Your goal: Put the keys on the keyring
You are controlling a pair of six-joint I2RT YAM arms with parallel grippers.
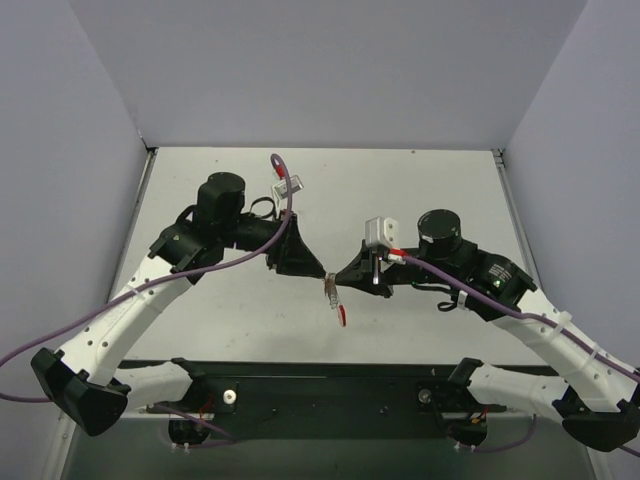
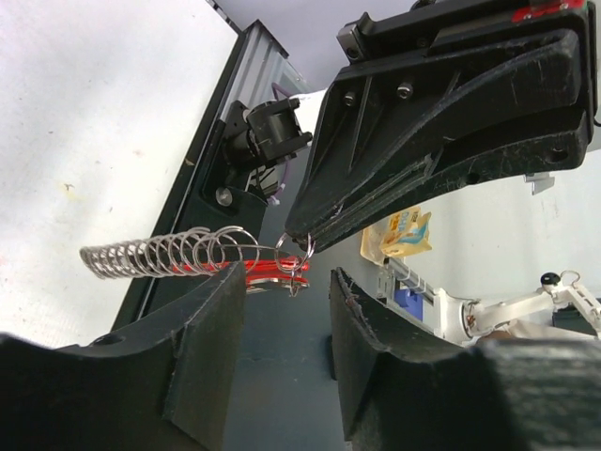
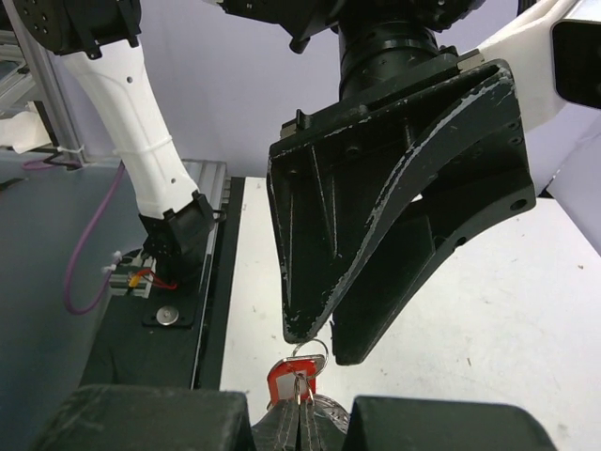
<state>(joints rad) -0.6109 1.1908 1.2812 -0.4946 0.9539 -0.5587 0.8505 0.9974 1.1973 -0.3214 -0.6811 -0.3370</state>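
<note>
My two grippers meet tip to tip above the table's near middle. My right gripper [image 1: 341, 277] [image 3: 300, 415] is shut on the keyring [image 3: 290, 380], pinching a small split ring [image 3: 311, 354]. The keyring [image 1: 331, 293] hangs under the fingertips, with its red arc [image 1: 342, 317] lowest. In the left wrist view its silvery coiled band [image 2: 158, 253] stretches left and the red arc [image 2: 261, 273] lies edge-on. My left gripper [image 1: 321, 271] [image 2: 287, 273] is open, its fingertips on either side of the small ring and holding nothing.
The white table [image 1: 420, 190] is enclosed by grey walls at the back and sides. A black rail [image 1: 330, 372] runs along its near edge between the arm bases. Purple cables [image 1: 285, 200] loop over both arms. A white clip [image 1: 288, 185] sits on the left arm.
</note>
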